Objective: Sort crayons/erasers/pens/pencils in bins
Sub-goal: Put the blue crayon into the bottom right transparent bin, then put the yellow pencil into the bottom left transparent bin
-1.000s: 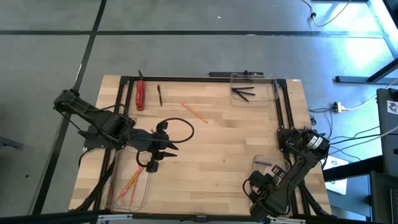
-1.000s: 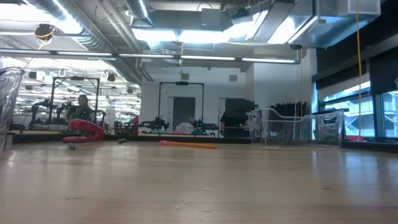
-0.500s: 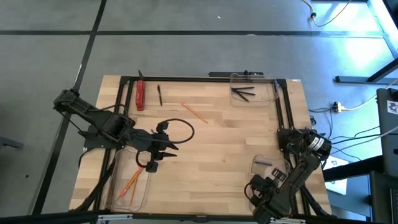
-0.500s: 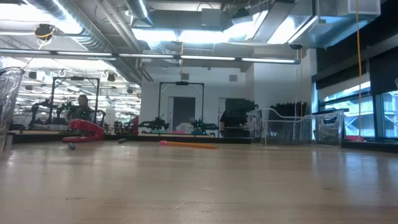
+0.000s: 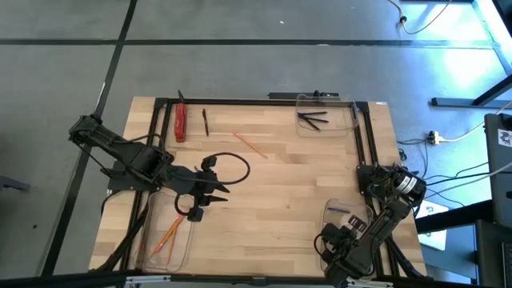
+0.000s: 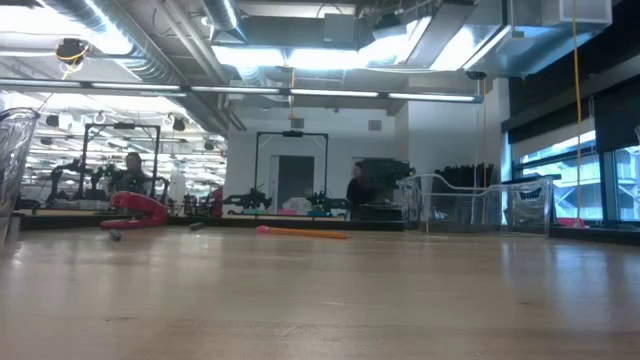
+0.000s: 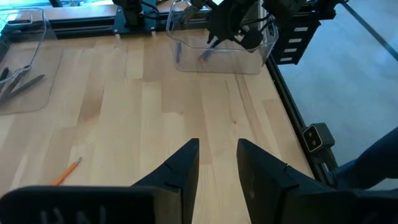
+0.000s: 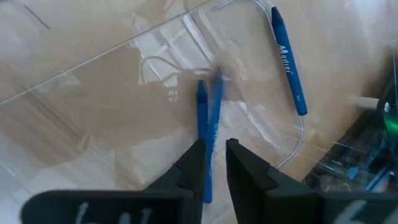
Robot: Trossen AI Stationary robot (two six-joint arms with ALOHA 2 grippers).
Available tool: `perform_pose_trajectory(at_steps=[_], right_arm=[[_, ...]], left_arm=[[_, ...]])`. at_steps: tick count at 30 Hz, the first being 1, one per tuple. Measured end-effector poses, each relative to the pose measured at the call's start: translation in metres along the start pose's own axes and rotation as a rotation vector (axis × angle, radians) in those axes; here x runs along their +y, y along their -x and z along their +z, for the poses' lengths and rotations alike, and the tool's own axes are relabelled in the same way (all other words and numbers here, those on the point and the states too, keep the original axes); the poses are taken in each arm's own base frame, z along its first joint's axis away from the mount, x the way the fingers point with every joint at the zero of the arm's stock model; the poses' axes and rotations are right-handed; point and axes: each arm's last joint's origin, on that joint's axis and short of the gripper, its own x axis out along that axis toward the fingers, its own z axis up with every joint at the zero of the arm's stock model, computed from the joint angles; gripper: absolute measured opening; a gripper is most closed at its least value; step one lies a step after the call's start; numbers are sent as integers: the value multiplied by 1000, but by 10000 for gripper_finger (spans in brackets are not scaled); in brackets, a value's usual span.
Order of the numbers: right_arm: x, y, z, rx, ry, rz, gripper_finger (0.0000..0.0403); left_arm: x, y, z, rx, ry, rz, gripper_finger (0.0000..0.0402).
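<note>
The step in hand looks like the drop of a blue crayon (image 8: 208,124) into the clear bin (image 5: 342,216) at the lower right of the high view: the right gripper (image 8: 213,163) hangs over that bin with its fingers parted only a narrow way, and the crayon shows blurred just ahead of the tips, so I cannot tell whether it is gripped or already let go. A second blue crayon (image 8: 288,59) lies along the bin's curved wall and a third in its middle, which makes three crayons there. The left gripper (image 7: 217,163) waits at the centre left of the high view, above the end of the lower-left bin (image 5: 164,240), its fingers apart and nothing between them. That bin holds what look like two or three orange pencils (image 5: 170,232); the count is hard to tell. The upper-right bin (image 5: 324,118) holds a few black pens (image 5: 313,118), perhaps three. Still loose on the bench (image 5: 280,184) are one pencil (image 5: 250,144) in the upper middle, one dark pen (image 5: 205,122) at the upper left, and a red tool (image 5: 181,122) beside it. Next, the right arm should rise clear of its bin, and one arm should go for the loose pencil or pen.
</note>
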Motion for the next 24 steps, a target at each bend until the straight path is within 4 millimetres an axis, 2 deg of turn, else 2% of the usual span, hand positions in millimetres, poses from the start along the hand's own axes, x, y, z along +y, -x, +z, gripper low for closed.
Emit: perform_pose_trajectory(at_steps=[11, 17, 24], right_arm=[[-1, 2, 1, 37, -5, -6, 119], [-5, 34, 5, 24, -9, 17, 116], [-10, 81, 16, -149, -31, 82, 116]], left_arm=[[0, 0, 0, -1, 18, 2, 102], [4, 5, -1, 3, 135, 18, 102], [13, 19, -9, 40, 224, 119, 102]])
